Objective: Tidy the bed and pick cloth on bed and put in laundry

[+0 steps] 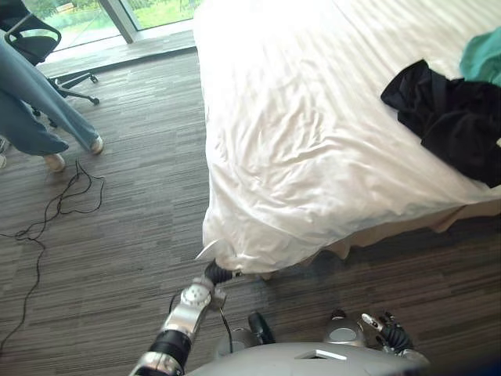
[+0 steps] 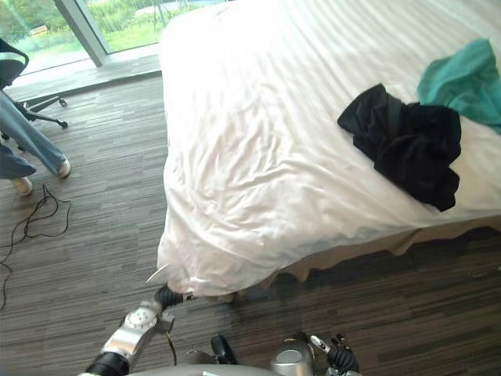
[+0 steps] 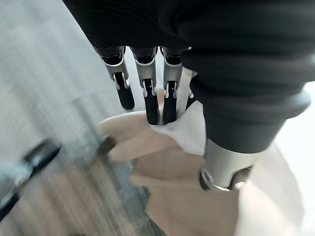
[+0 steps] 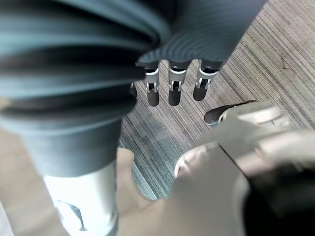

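At the bed (image 1: 391,229) corner, left hand (image 3: 151,98) lays straight fingers (image 3: 123,88) on the sheet (image 1: 297,141) edge; floor (image 1: 125,235) open alongside

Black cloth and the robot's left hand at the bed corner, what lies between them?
Between black cloth and left hand, only bare wrinkled white sheet, in the left eye view.

White duvet (image 1: 313,141) clear at 12 o'clock. Black garment (image 1: 450,117) and teal cloth (image 1: 484,56) heaped at 2 o'clock bar that side. Carpet (image 1: 117,235) at 9 o'clock passable for my left hand (image 1: 219,272); person's legs (image 1: 39,110) and office chair (image 1: 35,39) stand at 10.
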